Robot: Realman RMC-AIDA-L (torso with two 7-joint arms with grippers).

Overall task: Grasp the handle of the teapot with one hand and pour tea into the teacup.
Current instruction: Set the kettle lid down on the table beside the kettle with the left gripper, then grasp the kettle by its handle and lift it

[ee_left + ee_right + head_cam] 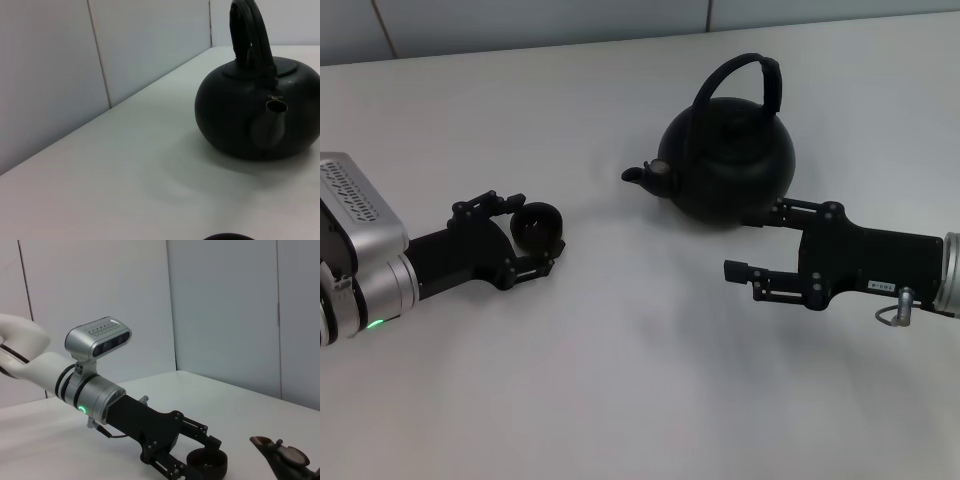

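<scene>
The left gripper (532, 238) seems to be closed around the teacup (537, 226), while the right gripper (752, 242), open and empty (beside the teapot (728, 168)), is held above the table (620, 380).

A plain white worktop (620, 400) fills most of the scene under even, soft light. Behind its far edge stands a pale grey panelled wall (60, 75), divided by thin dark vertical seams (171, 305) between the panels.
</scene>
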